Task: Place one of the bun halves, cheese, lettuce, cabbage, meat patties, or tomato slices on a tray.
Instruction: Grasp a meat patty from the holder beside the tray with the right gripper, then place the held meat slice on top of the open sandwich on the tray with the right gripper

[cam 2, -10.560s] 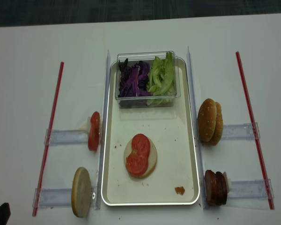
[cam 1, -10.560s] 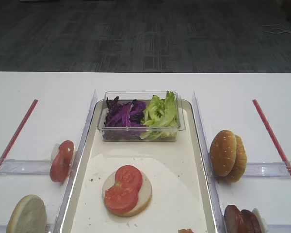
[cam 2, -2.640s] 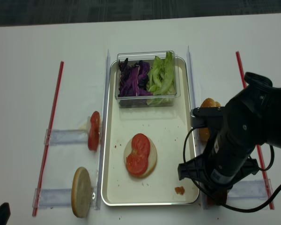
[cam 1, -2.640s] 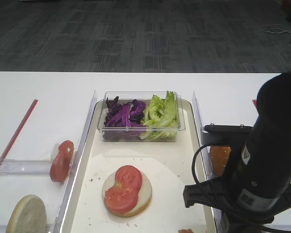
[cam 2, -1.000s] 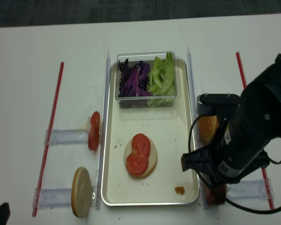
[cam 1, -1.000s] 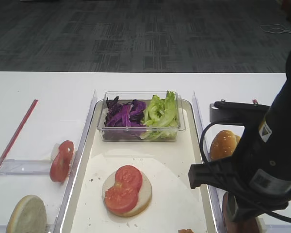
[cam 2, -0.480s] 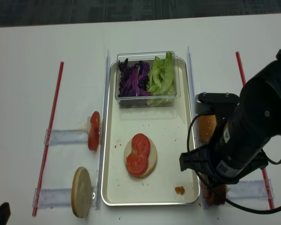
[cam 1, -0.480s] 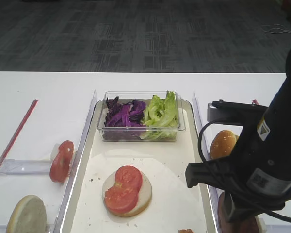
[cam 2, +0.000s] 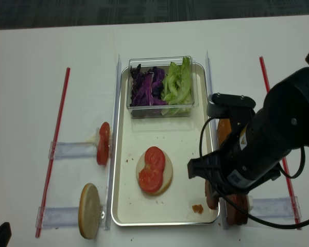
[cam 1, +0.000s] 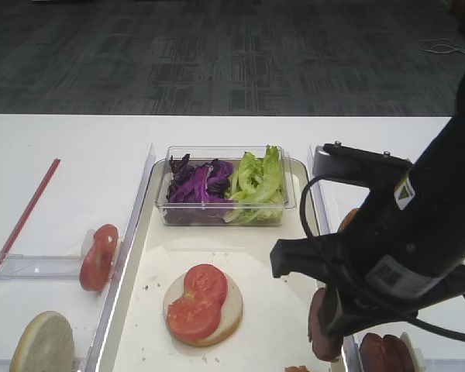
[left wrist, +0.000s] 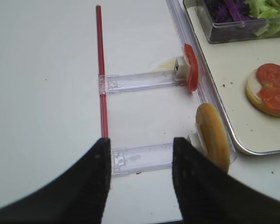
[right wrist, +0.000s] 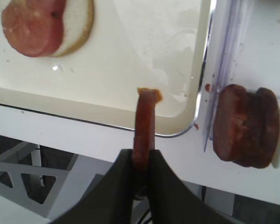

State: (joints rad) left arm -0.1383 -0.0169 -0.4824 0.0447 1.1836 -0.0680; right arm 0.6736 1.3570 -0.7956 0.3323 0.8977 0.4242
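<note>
My right gripper [right wrist: 140, 153] is shut on one meat patty [right wrist: 145, 122], held on edge above the front right corner of the cream tray [right wrist: 130, 70]. From above, this patty [cam 2: 211, 196] hangs just inside the tray [cam 2: 185, 139] rim. Two more patties [cam 2: 238, 208] stand in the rack to its right. On the tray lies a bun half topped with tomato slices [cam 1: 204, 304]. A clear box holds cabbage [cam 1: 198, 184] and lettuce [cam 1: 257, 180]. My left gripper [left wrist: 140, 154] is open off to the front left of the left rack, holding nothing. No cheese is in view.
Left of the tray, a tomato slice [left wrist: 192, 66] and a bun half [left wrist: 213, 136] stand in clear racks. A red strip [left wrist: 101, 70] runs along the table there. A sesame bun top [cam 2: 224, 128] peeks out behind my right arm. An orange crumb [cam 2: 197, 208] lies on the tray.
My right arm has moved left and forward, carrying the patty from the right rack to above the tray's front right corner. The left gripper has not moved.
</note>
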